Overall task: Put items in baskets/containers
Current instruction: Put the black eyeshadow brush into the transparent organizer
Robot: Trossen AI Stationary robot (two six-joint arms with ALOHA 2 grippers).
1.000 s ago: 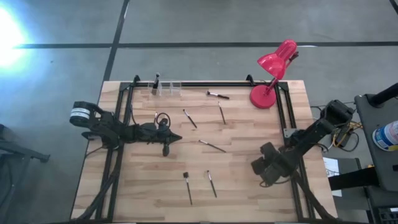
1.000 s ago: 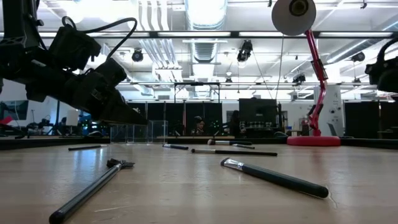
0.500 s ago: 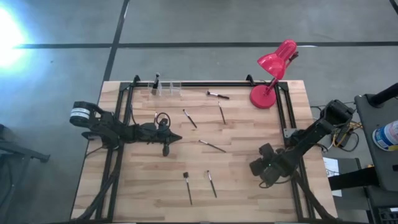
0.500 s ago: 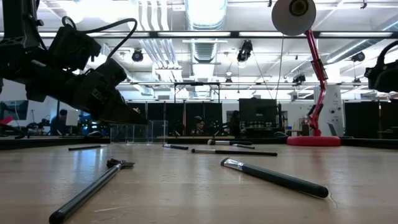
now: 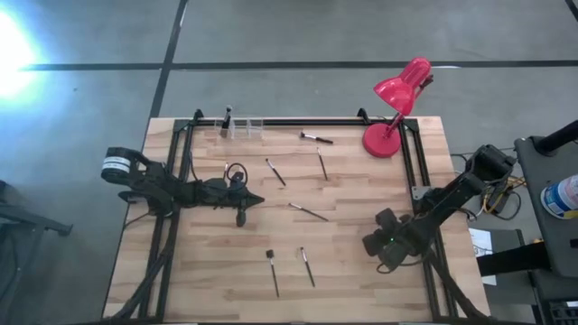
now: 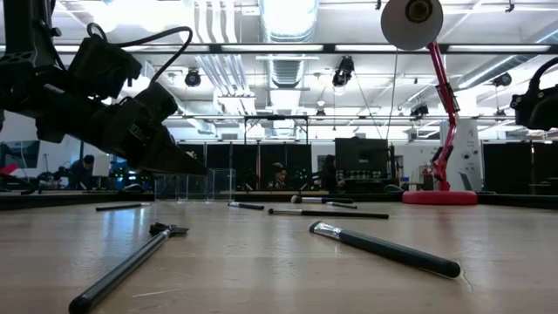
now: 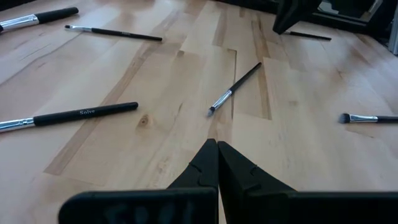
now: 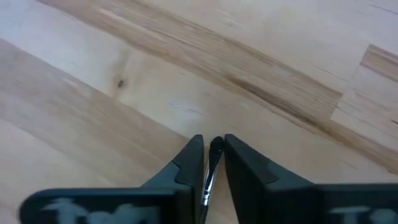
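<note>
The left gripper (image 5: 259,200) is hovering over the middle-left of the pale plank table (image 5: 352,262), its 2 dark wedge-shaped fingers (image 7: 208,163) pressed together to a point with nothing between them. The right gripper (image 5: 368,242) is sitting low over the right front of the table, its fingers (image 8: 189,160) standing narrowly apart around a thin brush (image 8: 210,169) with a shiny metal collar; the right wrist view shows the brush in the slot, though contact on both sides is not certain. The clear cups (image 5: 242,128), a joined row of small square transparent compartments, are standing at the far edge left of centre, with 1 dark brush (image 5: 228,117) upright in the leftmost. Loose brushes are lying flat on the wood: 1 (image 5: 316,137) near the far edge, 2 (image 5: 275,171) (image 5: 321,164) in the middle, a long slim one (image 5: 308,212) just ahead of the left gripper, and 2 (image 5: 273,272) (image 5: 307,266) side by side near the front edge. All are slender, matte-black sticks with bristle tips. A glossy red lamp (image 5: 395,104) with a round base is standing at the far right corner.
</note>
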